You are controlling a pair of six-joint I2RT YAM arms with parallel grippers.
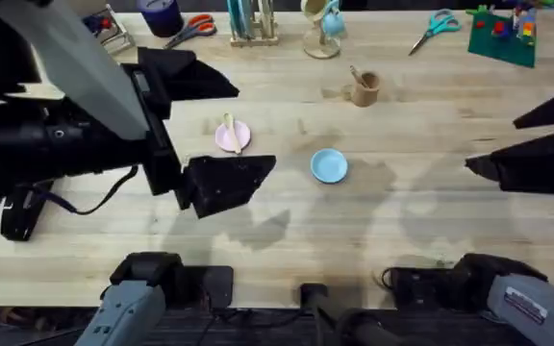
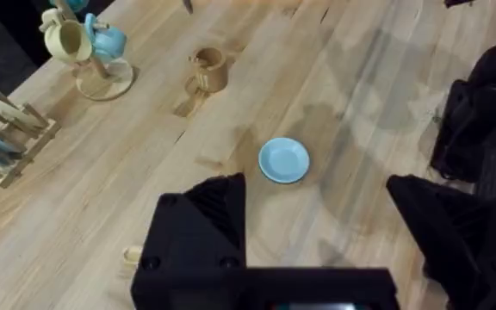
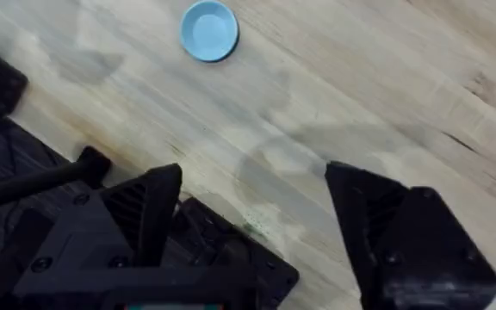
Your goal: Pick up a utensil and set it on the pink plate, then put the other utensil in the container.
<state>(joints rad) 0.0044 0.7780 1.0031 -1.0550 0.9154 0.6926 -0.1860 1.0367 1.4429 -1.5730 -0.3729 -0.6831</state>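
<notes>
- Wooden spoon (image 1: 230, 132) lies across the pink plate (image 1: 239, 140); the fork (image 1: 356, 75) stands in the tan container (image 1: 365, 89), so both placements look finished.
- Left hand (image 1: 248, 173) hangs open and empty high above the table, well clear of the plate.
- Right hand (image 3: 252, 202) is open, well apart above bare desk (image 3: 360, 77).

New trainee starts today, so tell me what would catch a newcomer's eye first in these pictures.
First, the left arm's big dark claw, raised close under the overhead camera, open and empty, beside the pink plate. The pale wooden spoon lies across that plate. Next, the light blue plate sits bare at mid-table, with the wooden cup behind it, a wooden utensil handle sticking out.
</notes>
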